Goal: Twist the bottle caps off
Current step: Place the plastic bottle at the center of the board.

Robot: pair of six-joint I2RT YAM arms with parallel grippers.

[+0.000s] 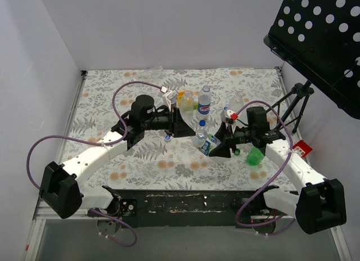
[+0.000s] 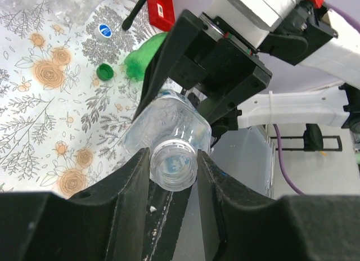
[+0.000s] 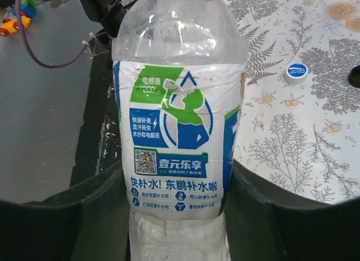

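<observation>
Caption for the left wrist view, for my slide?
Left jaws shut on the top of a clear bottle held by the right jaws; loose green cap behind.

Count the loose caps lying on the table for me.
3. A green cap beside the green bottle, a blue-and-white cap just beyond it, and a blue cap near the left arm. Others may be hidden under the arms.

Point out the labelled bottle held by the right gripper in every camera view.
Top external: the labelled bottle sits mid-table, between the two arms' tips.
Left wrist: lower centre, its neck end pinched by the left gripper.
Right wrist: fills the middle, label facing the camera.
Shared landmark: the right gripper clamped on its body.
</observation>
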